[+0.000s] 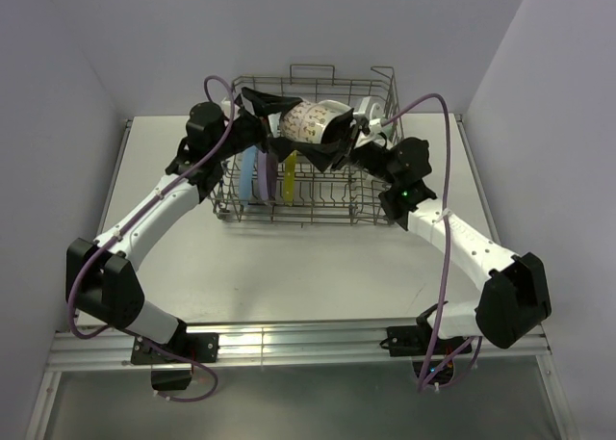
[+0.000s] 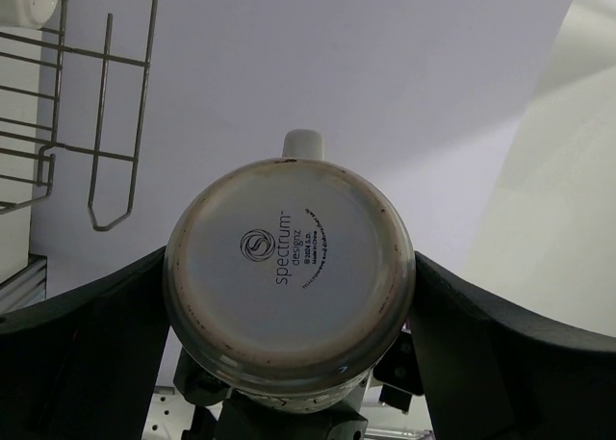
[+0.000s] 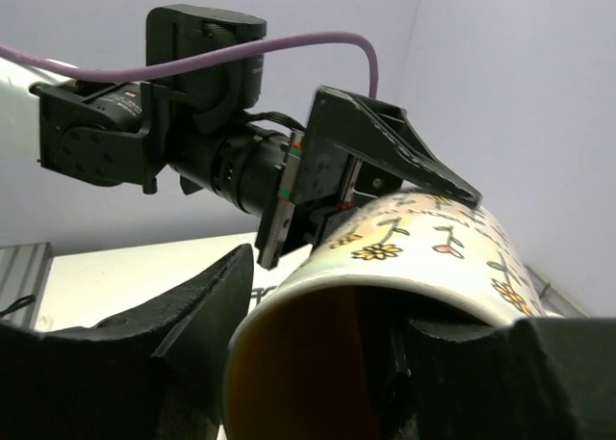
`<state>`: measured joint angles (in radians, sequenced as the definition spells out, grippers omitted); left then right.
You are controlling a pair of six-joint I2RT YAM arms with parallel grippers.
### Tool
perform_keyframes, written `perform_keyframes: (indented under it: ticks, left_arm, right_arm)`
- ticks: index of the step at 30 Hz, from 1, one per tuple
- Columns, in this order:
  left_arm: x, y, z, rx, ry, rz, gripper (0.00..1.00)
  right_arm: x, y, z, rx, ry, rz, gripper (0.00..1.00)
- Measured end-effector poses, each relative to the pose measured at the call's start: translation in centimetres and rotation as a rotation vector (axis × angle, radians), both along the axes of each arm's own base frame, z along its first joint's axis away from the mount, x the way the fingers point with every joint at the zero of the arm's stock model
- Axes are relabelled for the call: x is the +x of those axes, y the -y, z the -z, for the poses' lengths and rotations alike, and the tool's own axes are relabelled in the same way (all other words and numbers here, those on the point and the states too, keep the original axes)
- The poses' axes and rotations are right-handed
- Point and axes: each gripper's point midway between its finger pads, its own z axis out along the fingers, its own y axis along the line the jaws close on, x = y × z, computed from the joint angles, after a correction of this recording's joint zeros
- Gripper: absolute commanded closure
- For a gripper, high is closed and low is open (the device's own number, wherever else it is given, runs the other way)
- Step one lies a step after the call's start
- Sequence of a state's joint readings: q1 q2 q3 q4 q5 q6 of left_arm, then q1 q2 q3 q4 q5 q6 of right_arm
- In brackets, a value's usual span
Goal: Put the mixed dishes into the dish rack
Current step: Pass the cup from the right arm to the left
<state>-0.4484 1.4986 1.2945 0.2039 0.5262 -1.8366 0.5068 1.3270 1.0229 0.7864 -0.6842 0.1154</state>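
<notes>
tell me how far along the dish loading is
Done: a blue plate, lavender plate and yellow plate stand in the dish rack's tines, with a white mug at its far right corner. In hand: the floral mug, clamped by the left gripper above the rack, the right gripper at its mouth. Left: setting that mug in; no other loose dishes show.

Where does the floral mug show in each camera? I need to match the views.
Top external: floral mug upper centre, sideways over the dish rack.
Left wrist: centre, base facing the camera, between the left gripper's fingers.
Right wrist: lower right, mouth toward the camera.
Shared landmark: those black fingers, visible in all three.
</notes>
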Motion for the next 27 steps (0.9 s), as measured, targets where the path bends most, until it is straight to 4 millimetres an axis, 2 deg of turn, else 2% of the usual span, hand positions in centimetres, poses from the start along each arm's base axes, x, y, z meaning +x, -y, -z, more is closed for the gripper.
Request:
perform_keyframes:
  ticks: [8, 18, 23, 27]
  left_arm:
    - [-0.7, -0.5, 0.8, 0.001, -0.011, 0.045, 1.0]
    - [-1.8, -0.9, 0.6, -0.013, 0.015, 0.102, 1.0]
    - [-2.2, -1.0, 0.5, -0.019, 0.025, 0.118, 1.0]
    - [-2.2, -1.1, 0.5, -0.019, 0.024, 0.122, 1.0]
  right_arm:
    - [0.9, 1.4, 0.9, -0.008, -0.072, 0.022, 0.44]
    - [0.4, 1.8, 1.2, -0.004, -0.102, 0.017, 0.46]
    - [0.0, 2.0, 1.4, 0.022, -0.16, -0.019, 0.52]
    - [-0.2, 2.0, 1.5, 0.039, -0.209, -0.049, 0.61]
